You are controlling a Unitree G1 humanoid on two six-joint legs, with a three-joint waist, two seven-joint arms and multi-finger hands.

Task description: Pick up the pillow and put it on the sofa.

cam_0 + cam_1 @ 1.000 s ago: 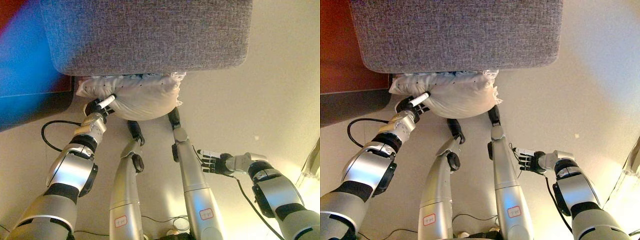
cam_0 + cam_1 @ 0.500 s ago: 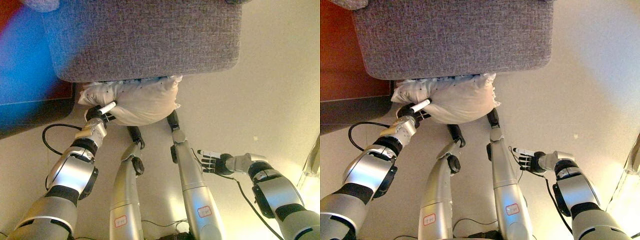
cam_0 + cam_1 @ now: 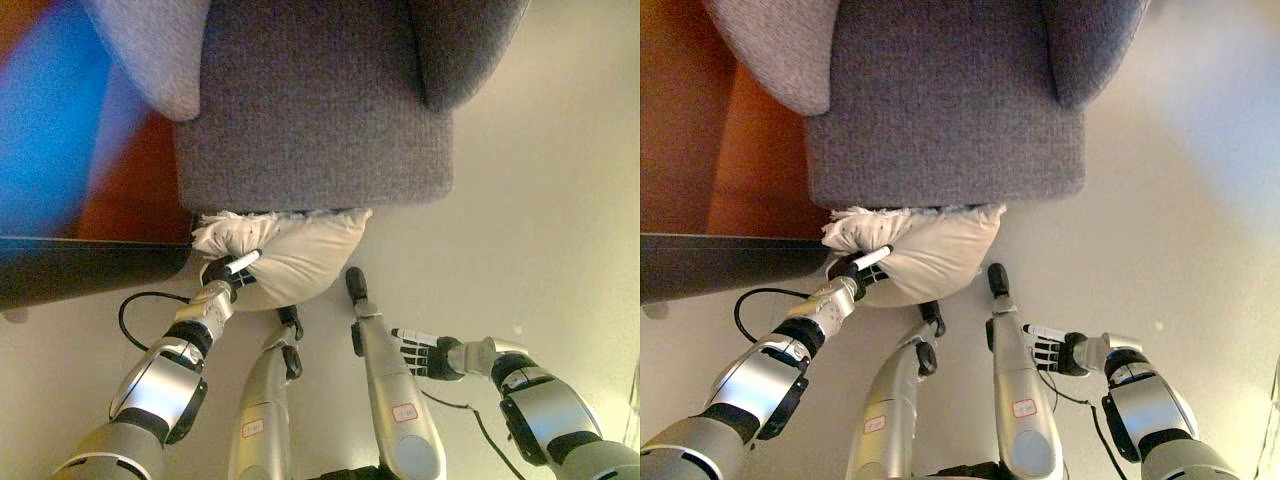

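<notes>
Left eye view shows the left hand (image 3: 226,277) pinching the white pillow (image 3: 290,250) at its left end, just below the grey sofa (image 3: 315,110) front; the right hand (image 3: 425,351) hangs aside, fingers spread, above the floor (image 3: 540,220).

Pillow's (image 3: 300,255) far edge under sofa (image 3: 310,120)

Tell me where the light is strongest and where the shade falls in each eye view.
Left eye view: the floor is brightly lit on the right, and shade sits under the sofa edge above the pillow. Right eye view: the same bright floor, with the left side darker beside the left hand.
</notes>
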